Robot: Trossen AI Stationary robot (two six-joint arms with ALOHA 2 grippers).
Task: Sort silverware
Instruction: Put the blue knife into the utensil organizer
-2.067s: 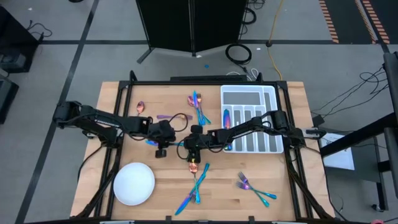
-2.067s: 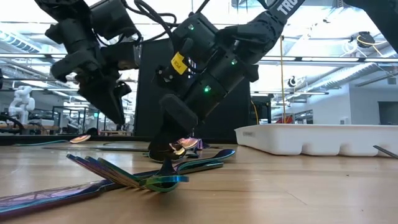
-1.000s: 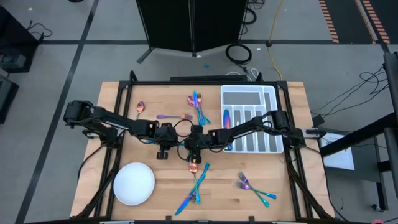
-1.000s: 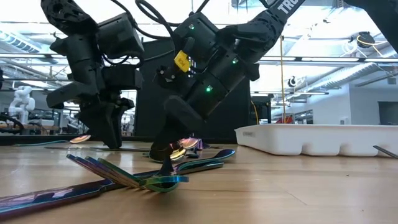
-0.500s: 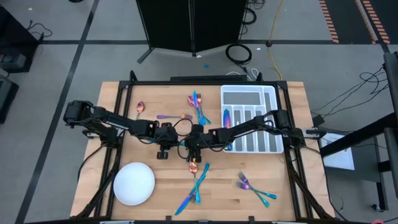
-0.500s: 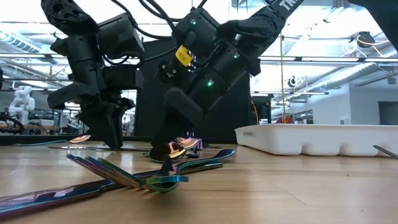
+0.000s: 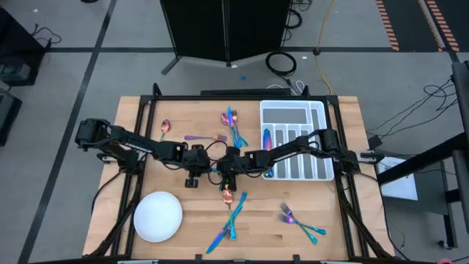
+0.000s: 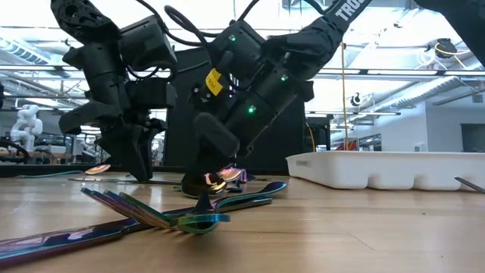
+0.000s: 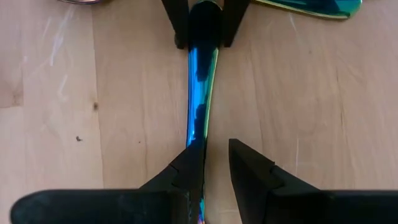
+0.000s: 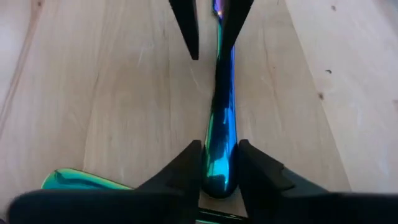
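left claw (image 9: 211, 163): apart, straddling knife (image 9: 200, 93) | right claw (image 10: 217, 167): pinching knife's other end

We see a robotics lab or industrial hall: grey concrete floor (image 7: 66, 29) with taped lines, loose cables (image 7: 281, 61), a black cabinet (image 7: 227, 29), ceiling trusses (image 8: 394, 72), and a white robot (image 8: 27, 121) standing in the background.
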